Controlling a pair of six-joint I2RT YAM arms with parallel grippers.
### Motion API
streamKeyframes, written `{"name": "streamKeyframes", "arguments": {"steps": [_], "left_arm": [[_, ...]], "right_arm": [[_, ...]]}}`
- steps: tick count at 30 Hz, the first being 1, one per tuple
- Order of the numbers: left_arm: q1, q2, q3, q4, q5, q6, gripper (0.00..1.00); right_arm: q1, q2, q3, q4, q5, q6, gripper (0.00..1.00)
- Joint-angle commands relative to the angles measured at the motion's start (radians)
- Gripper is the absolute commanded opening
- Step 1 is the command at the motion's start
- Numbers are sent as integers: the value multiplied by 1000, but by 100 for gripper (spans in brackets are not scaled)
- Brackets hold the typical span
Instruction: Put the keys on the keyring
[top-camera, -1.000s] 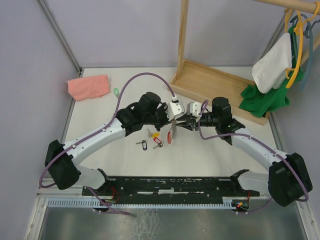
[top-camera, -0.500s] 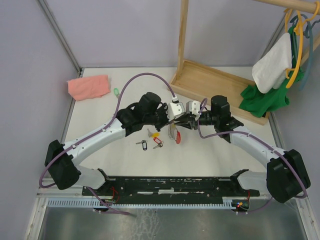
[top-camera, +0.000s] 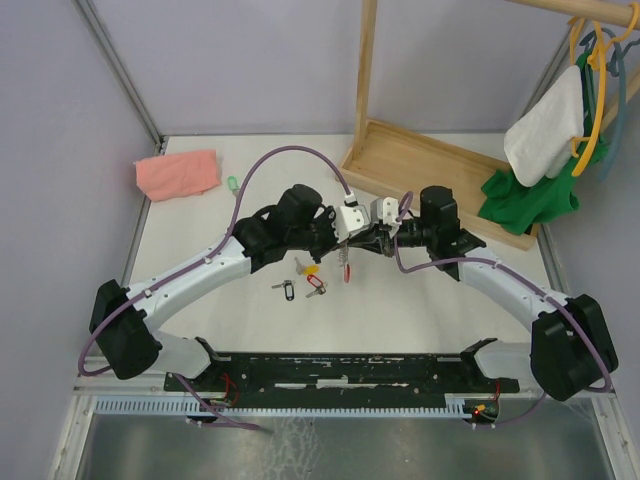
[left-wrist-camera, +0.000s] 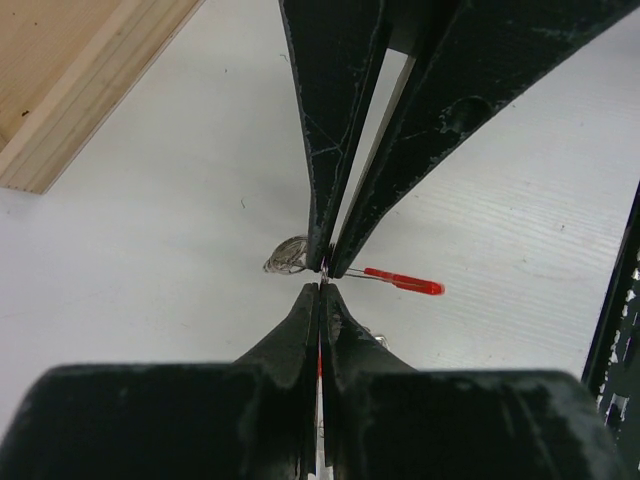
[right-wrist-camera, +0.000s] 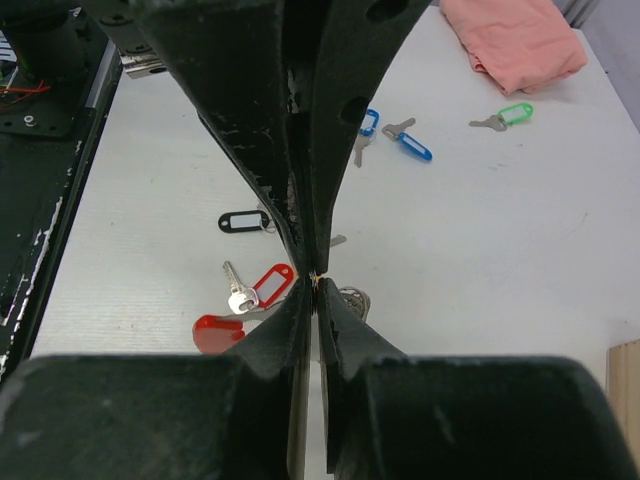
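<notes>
Keyring (top-camera: 347, 267) hangs above the table (top-camera: 420, 300), between both arms, with its red crescent pointing down. I judge it light but stiff. The coiled wire looks springy and slippery, so the red part should give the surer hold. Left gripper (left-wrist-camera: 320, 296) has its fingers pressed together on it, and a thin red edge shows between them. Right gripper (right-wrist-camera: 314, 290) has its fingers nearly together, tip to tip with the left; whether they pinch the wire I cannot tell. The loose keys (top-camera: 317, 286) lie on the table just beside, to the near-left. The wooden tray (top-camera: 430, 170) is near behind; toward me the table gives open room.
</notes>
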Motion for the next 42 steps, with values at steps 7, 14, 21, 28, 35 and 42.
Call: {"name": "streamKeyframes", "arguments": {"steps": [7, 14, 21, 28, 35, 42], "left_arm": [[-6, -52, -30, 88, 46, 26, 3], [20, -167, -185, 307, 53, -36, 21], [107, -289, -362, 580, 185, -174, 32], [219, -331, -494, 862, 362, -351, 39], [260, -306, -553, 1056, 454, -426, 41], [265, -261, -577, 1171, 495, -423, 42]], "right_arm": [[-2, 13, 94, -140, -59, -84, 1], [-3, -19, 75, -66, -45, -39, 1], [-3, -64, 4, 152, -11, 89, 1], [-5, -92, -68, 420, 24, 266, 1], [-5, -130, -102, 482, 64, 330, 1], [-5, -53, -120, 763, 62, 516, 1]]}}
